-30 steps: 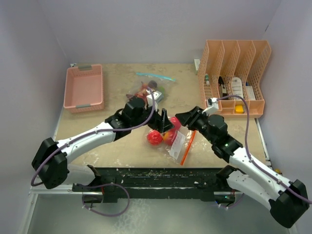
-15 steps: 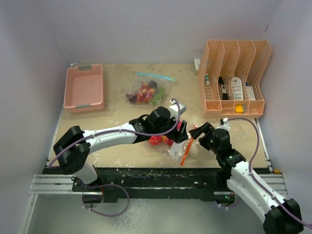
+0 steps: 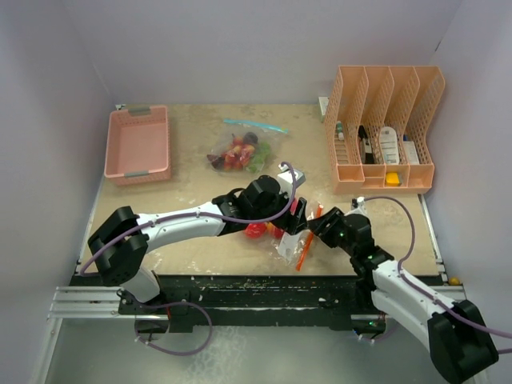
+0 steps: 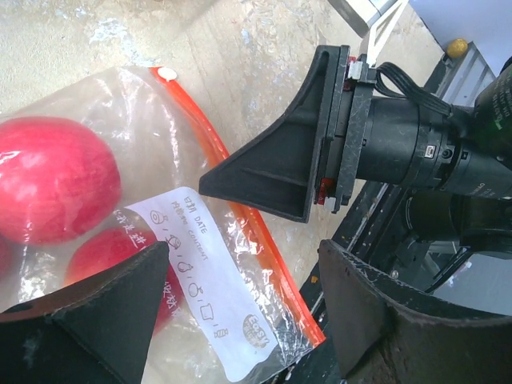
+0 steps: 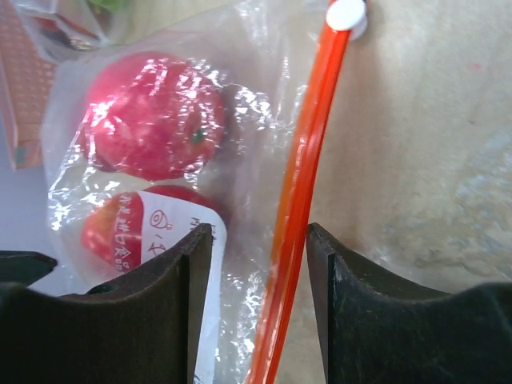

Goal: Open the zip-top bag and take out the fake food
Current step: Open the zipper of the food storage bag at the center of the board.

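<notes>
The zip-top bag [image 3: 290,240] lies flat on the table [image 5: 416,120] at lower centre of the overhead view, where the ends of both arms half cover it. The fake food [image 5: 156,116] is inside it. The right wrist view shows one round red fruit at upper left. A second red one sits below it, partly behind the white label [image 5: 172,232] and the camera's own finger. Wrinkled, glaring plastic blurs their outlines, and I cannot tell whether more pieces lie in the bag.

The left gripper [image 4: 244,260] hangs over the label with its jaws spread wide and nothing between them. Its fingers are cut off by the lower edge of the frame.

The right gripper [image 5: 258,236] is partly open, its jaws straddling the orange zip strip [image 5: 308,160]. The strip runs from the white slider [image 5: 346,14] at the top and leaves the frame at the bottom edge. It lies close against the finger on the right of the frame. Whether it touches is unclear, and no pinch shows.

At upper centre of the overhead view a second bag [image 3: 240,150] holds red and green pieces too small to name.
</notes>
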You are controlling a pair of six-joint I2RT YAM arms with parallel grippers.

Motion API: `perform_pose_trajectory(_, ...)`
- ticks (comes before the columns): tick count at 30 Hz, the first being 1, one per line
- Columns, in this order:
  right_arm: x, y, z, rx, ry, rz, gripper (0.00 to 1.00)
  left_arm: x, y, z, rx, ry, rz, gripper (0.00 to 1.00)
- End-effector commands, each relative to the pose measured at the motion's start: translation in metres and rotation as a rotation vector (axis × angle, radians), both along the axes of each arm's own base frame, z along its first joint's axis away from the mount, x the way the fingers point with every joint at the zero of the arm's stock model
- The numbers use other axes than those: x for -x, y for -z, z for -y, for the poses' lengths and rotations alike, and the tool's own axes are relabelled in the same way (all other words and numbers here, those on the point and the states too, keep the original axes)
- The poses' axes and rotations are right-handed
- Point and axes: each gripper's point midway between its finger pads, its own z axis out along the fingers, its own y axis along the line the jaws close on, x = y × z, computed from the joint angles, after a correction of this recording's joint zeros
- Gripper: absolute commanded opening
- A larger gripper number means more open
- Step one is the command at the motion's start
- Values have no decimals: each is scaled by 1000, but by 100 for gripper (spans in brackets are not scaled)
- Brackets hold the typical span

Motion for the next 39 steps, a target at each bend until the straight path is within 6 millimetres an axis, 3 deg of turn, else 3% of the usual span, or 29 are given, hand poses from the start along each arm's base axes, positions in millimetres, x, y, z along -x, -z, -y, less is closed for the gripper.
perform_pose_trajectory(1, -13, -27, -13, -41, -57, 123, 55, -2, -31, 7, 69, 5, 50, 79)
perform_pose_trajectory(4, -16, -28, -16, -29, -77, 131, 54, 0, -32, 7, 69, 7, 54, 79)
perform_pose_trajectory(7, -18, -29, -19, -32, -89, 131, 34, -1, -32, 4, 58, -2, 56, 79)
perform_pose_trajectory(11, -19, -30, -20, -24, -100, 129, 26, -2, -34, 2, 52, -11, 63, 78)
perform_pose_trajectory(14, -19, -33, -19, -19, -100, 135, 8, -2, -34, 4, 53, -6, 61, 78)
perform_pose_trajectory(16, -18, -38, -19, -18, -100, 144, 1, -1, -34, 5, 54, -1, 62, 78)
perform_pose_trajectory(20, -19, -62, -18, 10, -129, 209, 0, 5, -36, 6, 43, 16, 88, 80)
perform_pose_trajectory(23, -29, -98, -16, 40, -123, 300, 1, 10, -33, 10, 18, 17, 101, 83)
perform_pose_trajectory(26, -30, -117, -20, 38, -146, 329, 1, 12, -30, 16, -28, -12, 131, 83)
perform_pose_trajectory(34, -32, -143, -28, 1, -177, 371, 1, 9, -29, 27, -87, -97, 174, 80)
perform_pose_trajectory(39, -31, -146, -26, 9, -172, 375, 0, 8, -23, 27, -117, -110, 165, 62)
